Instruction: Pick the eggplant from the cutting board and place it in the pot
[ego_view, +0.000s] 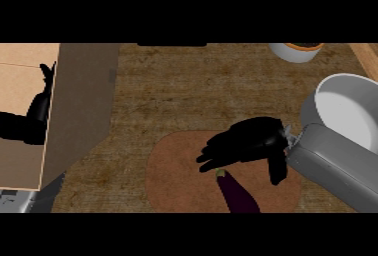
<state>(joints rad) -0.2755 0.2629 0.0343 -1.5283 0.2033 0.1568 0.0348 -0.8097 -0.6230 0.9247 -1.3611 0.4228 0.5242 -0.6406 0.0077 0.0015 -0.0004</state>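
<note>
At the far left, the left robot hand (33, 117) is seen against a pale tan surface (184, 85), fingers straight and pointing up, holding nothing. Toward the middle, a rounded brown cutting board (173, 175) lies on the desk. The dark purple eggplant (240, 195) lies on the board's lower part, its greenish stem end pointing up toward the right robot hand (247, 142). That hand hangs over the board's upper right part, its grey forearm (336, 167) coming in from the lower right. Its fingers reach leftward, relaxed and slightly bent, thumb hanging down beside the eggplant; it grasps nothing. At the right, the grey pot (347, 112) stands partly behind the forearm, its pale inside bare. A small white bowl (295, 51) with orange contents sits at the top edge.
</note>
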